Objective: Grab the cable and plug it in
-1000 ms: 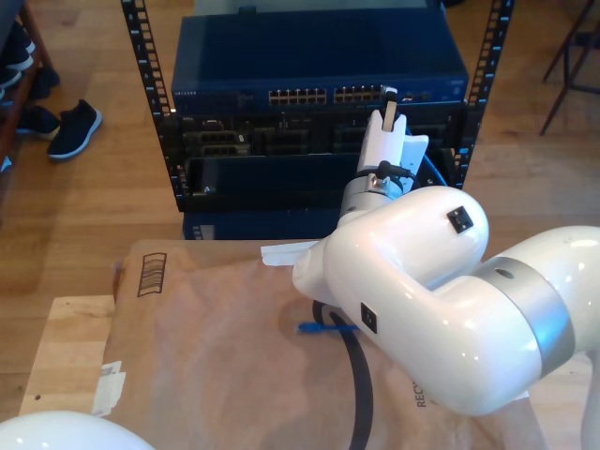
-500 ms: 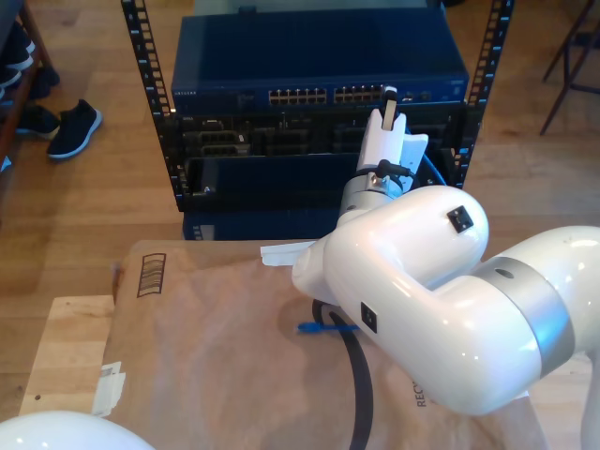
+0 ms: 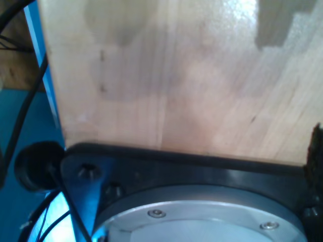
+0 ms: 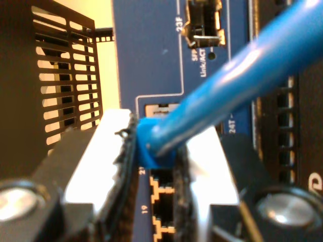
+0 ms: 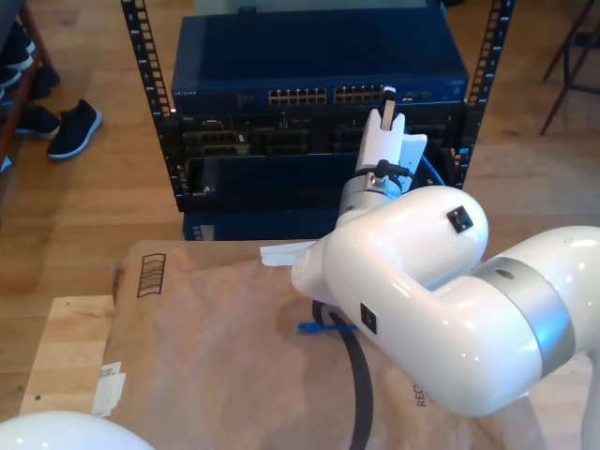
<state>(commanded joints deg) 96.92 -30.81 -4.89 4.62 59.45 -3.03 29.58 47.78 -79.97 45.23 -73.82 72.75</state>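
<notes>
Wood floor runs behind a blue switch in a rack, beyond the paper-covered worktop; over the last second almost nothing has shifted, so I judge the insertion slow or paused rather than done; my second gripper is closed on the cable just behind its plug, which hangs right in front of the port row, not visibly seated; the cable's other end lies on the worktop; my first gripper faces bare wood, and I cannot tell how its jaws stand; next comes a straight push.
</notes>
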